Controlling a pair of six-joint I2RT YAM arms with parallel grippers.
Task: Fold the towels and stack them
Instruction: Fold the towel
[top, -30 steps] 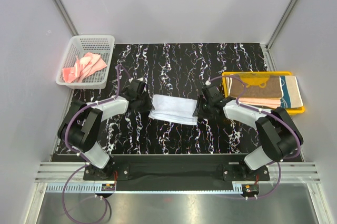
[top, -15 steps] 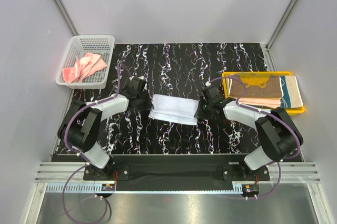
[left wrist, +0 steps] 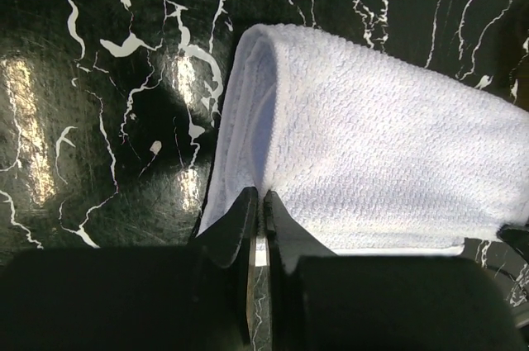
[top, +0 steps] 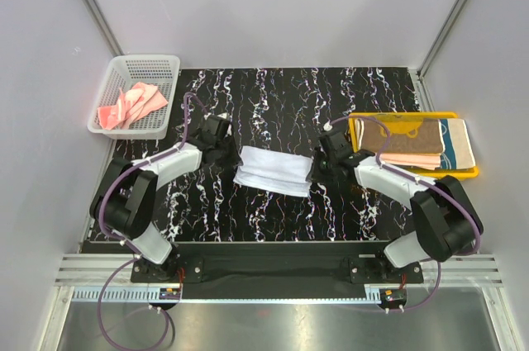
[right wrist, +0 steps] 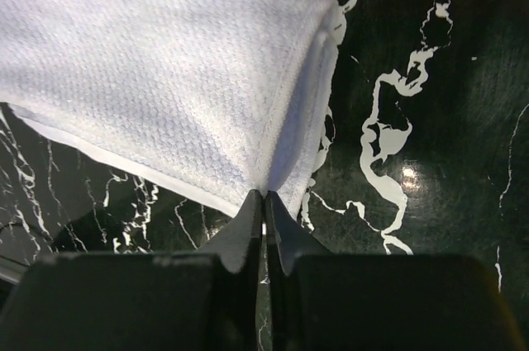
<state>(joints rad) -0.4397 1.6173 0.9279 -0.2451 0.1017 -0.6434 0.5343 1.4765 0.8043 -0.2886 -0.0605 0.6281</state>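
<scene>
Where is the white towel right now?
In the top view, the white towel lies folded at the centre, its ends pinched by the left gripper and the right gripper.

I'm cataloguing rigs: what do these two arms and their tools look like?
The left arm and right arm match: black joints, pale grey link shells, a purple cable looping along each. The left tool and right tool each have two black pointed fingers.
</scene>
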